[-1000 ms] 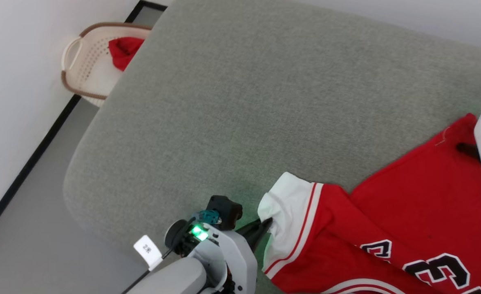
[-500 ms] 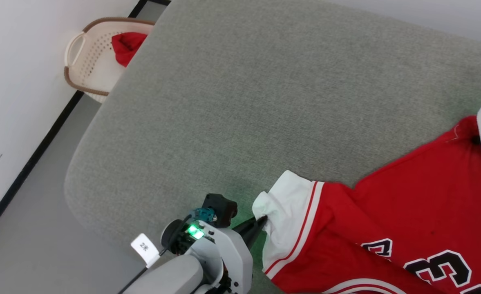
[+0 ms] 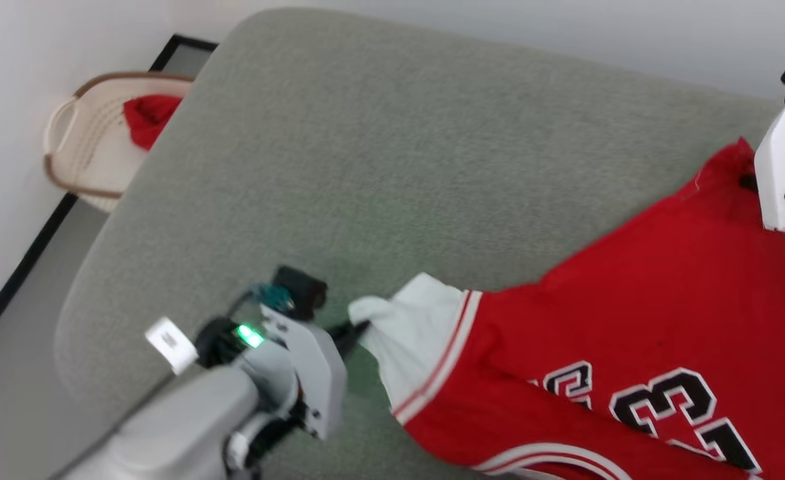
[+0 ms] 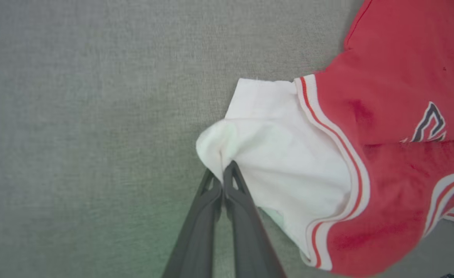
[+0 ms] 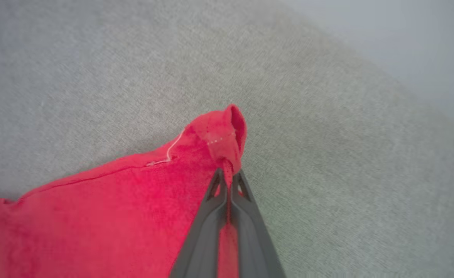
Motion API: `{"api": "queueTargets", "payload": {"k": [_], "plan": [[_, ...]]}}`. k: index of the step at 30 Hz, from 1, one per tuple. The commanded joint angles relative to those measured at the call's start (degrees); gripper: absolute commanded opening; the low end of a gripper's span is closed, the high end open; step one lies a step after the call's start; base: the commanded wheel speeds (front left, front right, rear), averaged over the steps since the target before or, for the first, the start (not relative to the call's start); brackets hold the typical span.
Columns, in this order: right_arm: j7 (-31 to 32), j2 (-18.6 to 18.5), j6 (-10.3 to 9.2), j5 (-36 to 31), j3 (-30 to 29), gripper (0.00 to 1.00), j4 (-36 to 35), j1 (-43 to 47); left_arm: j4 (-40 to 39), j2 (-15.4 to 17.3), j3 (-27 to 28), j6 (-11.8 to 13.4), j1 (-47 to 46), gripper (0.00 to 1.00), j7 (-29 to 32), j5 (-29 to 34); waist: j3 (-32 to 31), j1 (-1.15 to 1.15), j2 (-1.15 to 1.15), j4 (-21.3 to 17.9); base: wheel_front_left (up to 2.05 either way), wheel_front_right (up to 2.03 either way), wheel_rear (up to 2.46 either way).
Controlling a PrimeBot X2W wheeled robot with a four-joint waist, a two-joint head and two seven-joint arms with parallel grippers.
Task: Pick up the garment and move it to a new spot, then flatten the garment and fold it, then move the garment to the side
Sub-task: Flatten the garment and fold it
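Two-handed hold: the left gripper is clenched on the bunched edge of a white sleeve, while the right gripper is pinched tight on a folded red hem corner. Both belong to the garment, a soft red knit jersey drawn out between the two grips over the near right part of a grey cushion.

Red-and-white striped trim runs round the armhole where the sleeve meets the red body. Black, white-edged lettering crosses the chest. A loose white thread shows at the hem seam beside the right gripper.

The cushion is a coarse woven fabric with a broadly rounded corner. A wide bare stretch of it lies open beyond and to the left of the jersey. Past that corner, a cream perforated basket with a brown rim stands on the grey floor against a white wall. It holds a plain red cloth.

The head view is blurred. The cushion's edge hides part of the basket, the frame cuts off the jersey's lower half and its lettering, and a pale casing covers most of the right arm's fingers there. Whether the cloth between the grips rests on the cushion or hangs just above it cannot be told.
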Motion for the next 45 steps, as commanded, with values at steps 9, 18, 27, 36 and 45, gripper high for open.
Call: {"api": "queueTargets", "payload": {"k": [9,18,27,36,45], "plan": [[-7.8,-0.7,-0.06,-0.1,1.0,0.00,-4.7,-3.3,-2.8,8.1,3.1,-1.8,-10.1,0.00,8.0,-0.5,-7.2,0.00,0.00,-8.5,0.00,0.00,0.00],[-15.4,-0.4,-0.06,-2.2,1.2,0.00,-5.8,-6.1,6.2,9.1,5.2,-7.9,-24.6,0.00,11.6,1.9,-11.7,0.00,0.00,-14.2,0.00,0.00,0.00],[-24.0,2.0,-0.07,-6.2,-1.2,0.00,-2.4,-9.5,18.3,6.8,4.4,-10.7,-36.9,0.00,9.5,6.2,-15.3,0.00,0.00,-19.2,0.00,0.00,0.00],[-27.6,3.5,-0.07,-8.7,-2.9,0.00,-0.2,-12.5,27.3,4.1,3.8,-11.2,-46.2,0.00,4.5,9.8,-16.7,0.00,0.00,-21.6,0.00,0.00,0.00],[-29.0,4.5,-0.07,-8.8,-4.4,0.00,0.9,-13.7,34.6,0.4,3.0,-11.4,-52.2,0.00,0.2,10.5,-16.6,0.00,0.00,-22.8,0.00,0.00,0.00]]}}
